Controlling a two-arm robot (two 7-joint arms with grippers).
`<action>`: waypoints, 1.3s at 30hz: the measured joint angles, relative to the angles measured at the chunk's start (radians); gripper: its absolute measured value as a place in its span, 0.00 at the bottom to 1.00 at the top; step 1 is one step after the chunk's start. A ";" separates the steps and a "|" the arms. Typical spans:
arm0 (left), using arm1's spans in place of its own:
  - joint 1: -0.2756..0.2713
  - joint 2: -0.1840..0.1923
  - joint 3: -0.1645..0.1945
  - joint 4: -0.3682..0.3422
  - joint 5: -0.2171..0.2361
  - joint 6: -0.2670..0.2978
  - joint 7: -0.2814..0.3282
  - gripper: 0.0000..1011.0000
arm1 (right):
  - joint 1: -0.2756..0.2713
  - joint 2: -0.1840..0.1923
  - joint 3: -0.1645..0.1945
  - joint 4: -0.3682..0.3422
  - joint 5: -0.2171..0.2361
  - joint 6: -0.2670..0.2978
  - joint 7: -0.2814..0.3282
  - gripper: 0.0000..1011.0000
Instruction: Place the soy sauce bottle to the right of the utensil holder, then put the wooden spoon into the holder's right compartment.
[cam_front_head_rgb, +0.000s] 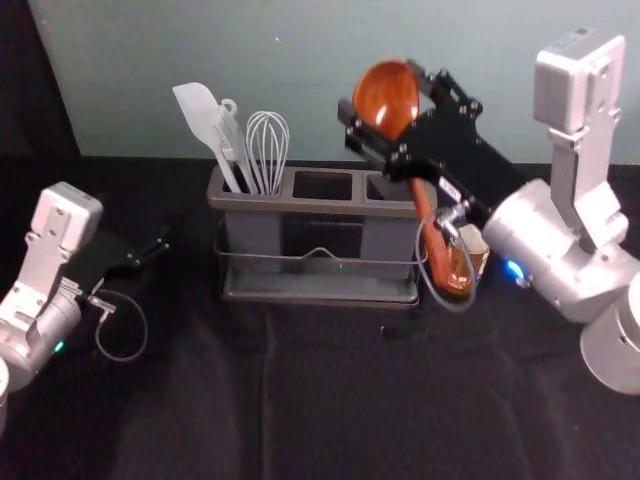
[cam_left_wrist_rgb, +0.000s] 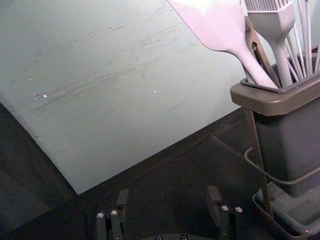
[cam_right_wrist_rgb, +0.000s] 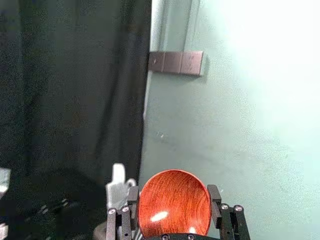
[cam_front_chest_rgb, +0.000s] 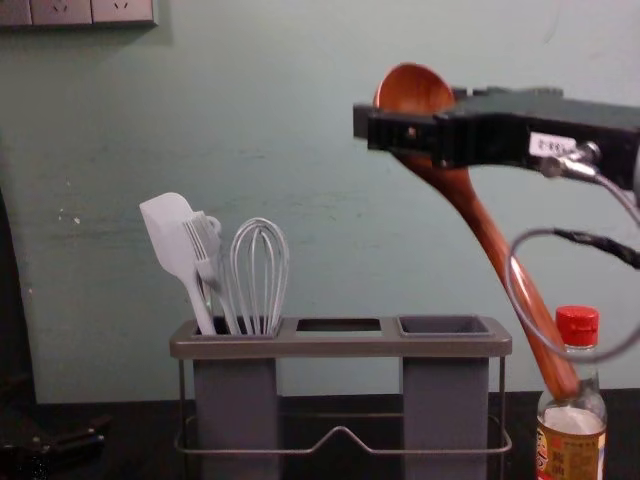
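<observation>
My right gripper (cam_front_head_rgb: 396, 106) is raised above the holder's right end, shut on the bowl of the wooden spoon (cam_front_head_rgb: 432, 235). In the right wrist view, the spoon's bowl (cam_right_wrist_rgb: 175, 205) sits between the fingers of the right gripper (cam_right_wrist_rgb: 173, 202). The handle slants down to the right, outside the utensil holder (cam_front_chest_rgb: 340, 346), its end overlapping the soy sauce bottle (cam_front_chest_rgb: 572, 440) in the chest view. That red-capped bottle stands upright right of the holder. The holder's right compartment (cam_front_chest_rgb: 444, 400) has nothing in it. Low at the left, my left gripper (cam_front_head_rgb: 152, 254) is idle; the left gripper (cam_left_wrist_rgb: 166, 200) is open and empty.
A spatula (cam_front_chest_rgb: 172, 240), a brush (cam_front_chest_rgb: 205, 250) and a whisk (cam_front_chest_rgb: 260, 270) stand in the holder's left compartment. Behind the table is a pale wall (cam_front_head_rgb: 500, 130) with a socket strip (cam_right_wrist_rgb: 176, 63). Black cloth (cam_front_head_rgb: 330, 400) covers the table.
</observation>
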 joint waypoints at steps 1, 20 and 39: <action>0.000 0.000 0.000 0.000 0.000 0.000 0.000 0.99 | 0.008 -0.005 -0.002 0.007 -0.008 -0.010 -0.006 0.83; 0.000 0.000 0.000 0.000 0.000 0.000 0.000 0.99 | 0.227 -0.130 -0.042 0.315 -0.128 -0.150 -0.057 0.83; 0.000 0.000 0.000 0.000 0.000 0.000 0.000 0.99 | 0.325 -0.187 -0.039 0.507 -0.182 -0.215 -0.069 0.83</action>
